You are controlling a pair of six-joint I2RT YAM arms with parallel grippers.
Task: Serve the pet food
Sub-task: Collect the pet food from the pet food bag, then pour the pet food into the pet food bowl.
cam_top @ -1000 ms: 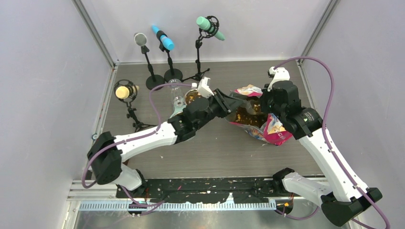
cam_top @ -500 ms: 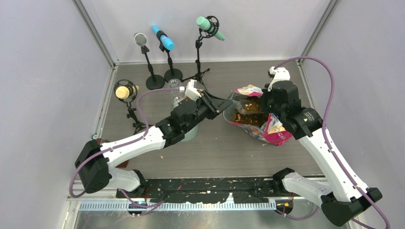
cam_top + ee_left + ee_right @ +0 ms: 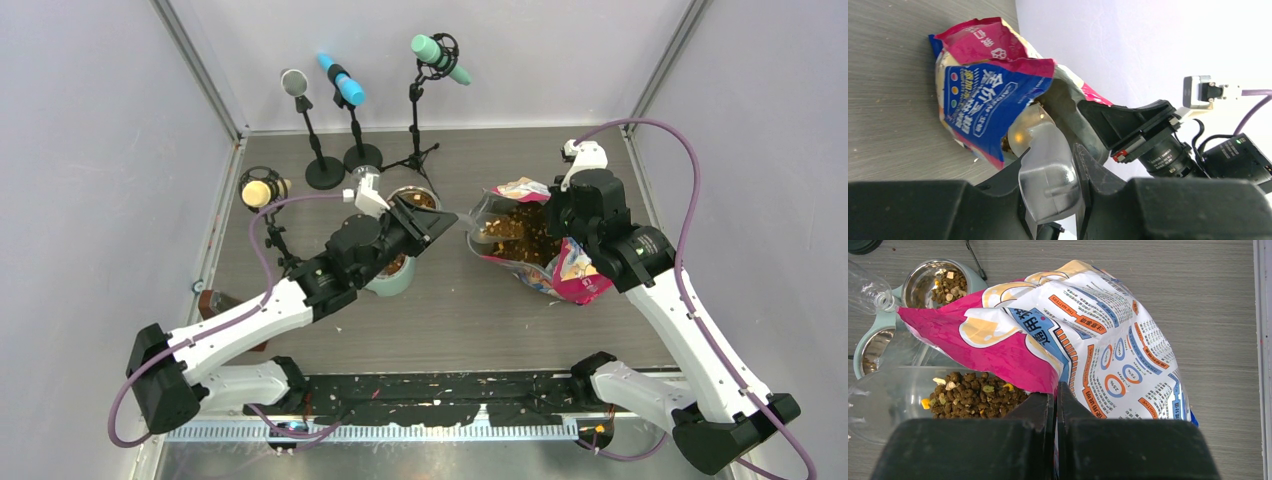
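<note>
Grey table (image 3: 470, 320) underneath, two arms reaching in and meeting mid-scene. Biggest item, toward the right: pink, white and blue bag (image 3: 1108, 340), lying on its side with the mouth facing left. Clamped tight on the bag's pink upper lip, right gripper (image 3: 1055, 390), jaws fully closed on the foil and holding the mouth open. Over to the left, mint-green feeder (image 3: 388, 282) with two steel bowls, partly hidden under the left arm. Along the back and left edge, four microphones (image 3: 340, 80) on stands. Between feeder and bag, clear scoop (image 3: 883, 395), bowl end tucked under the pink lip at the bag's mouth. Pinching its clear handle, left gripper (image 3: 1050, 170), jaws closed on the plastic. And the kibble (image 3: 973, 395): brown heap in the scoop, right at the bag's mouth, plus a small pile in the feeder's far bowl.
</note>
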